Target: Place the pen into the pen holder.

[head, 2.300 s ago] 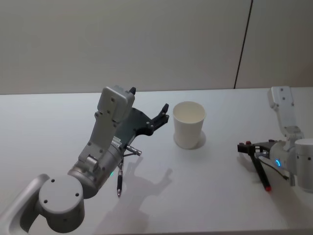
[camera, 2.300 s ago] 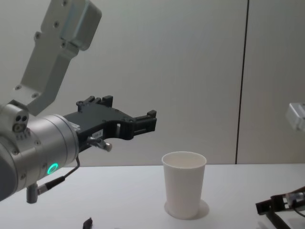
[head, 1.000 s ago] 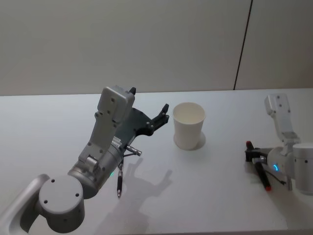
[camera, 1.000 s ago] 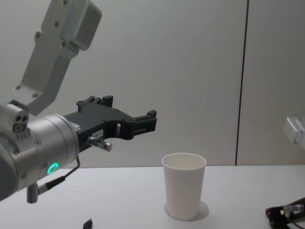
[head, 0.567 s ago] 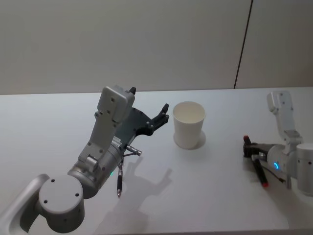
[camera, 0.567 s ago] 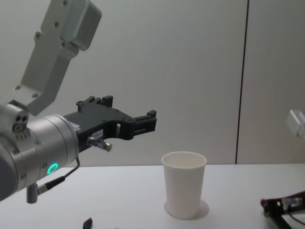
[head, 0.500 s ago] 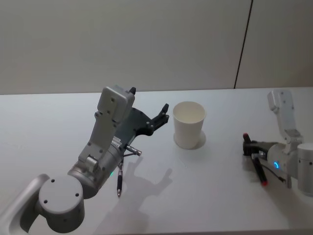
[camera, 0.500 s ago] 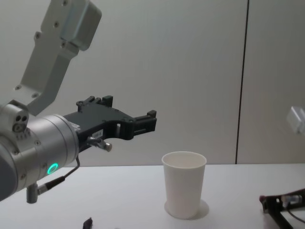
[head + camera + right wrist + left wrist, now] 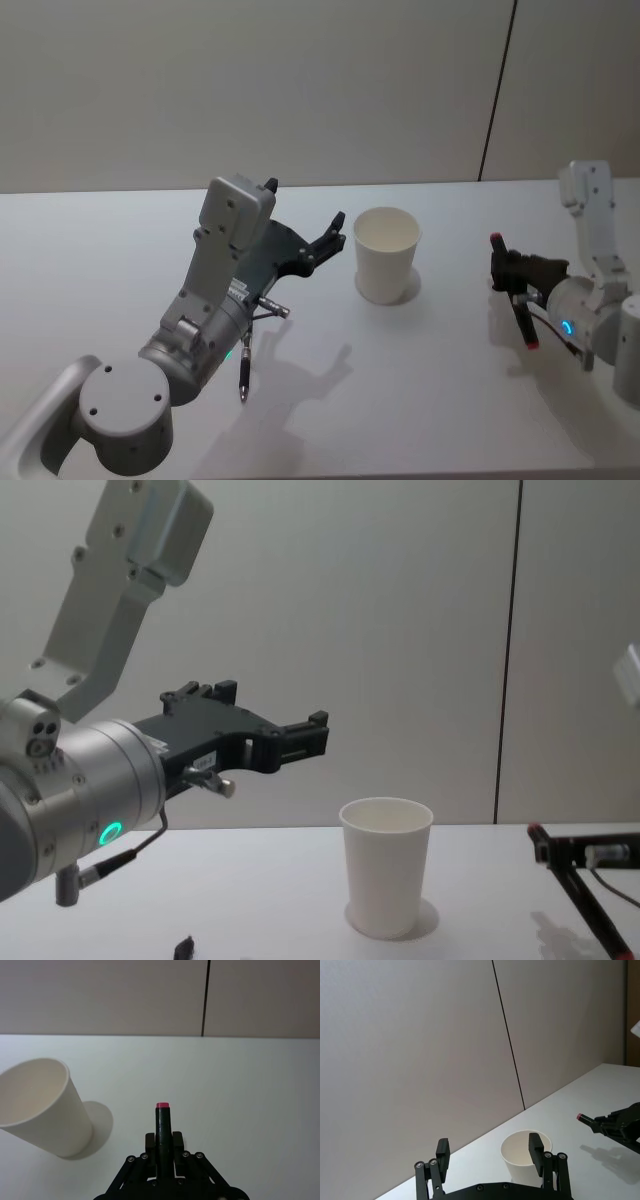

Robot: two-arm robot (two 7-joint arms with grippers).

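With a spare dark pen lying flat on the table under its idle left arm, the robot's right gripper is clamped on the black pen. The pen's red end points up and its barrel slants down toward the robot. It appears to be held clear of the white table, where its shadow falls apart from it. The pick-up looks done; what seems left is to carry the pen across, stand it over the mouth and let it drop in. The pen holder, a plain white paper cup, stands upright and empty, well apart on that gripper's left side and slightly beyond it. On the cup's other side the left gripper hangs in the air above rim height, near the cup, its jaws spread with nothing between them. The tabletop is smooth, matte and white. Behind it runs a plain grey-beige wall, split by one dark vertical seam on the working gripper's side of the cup.
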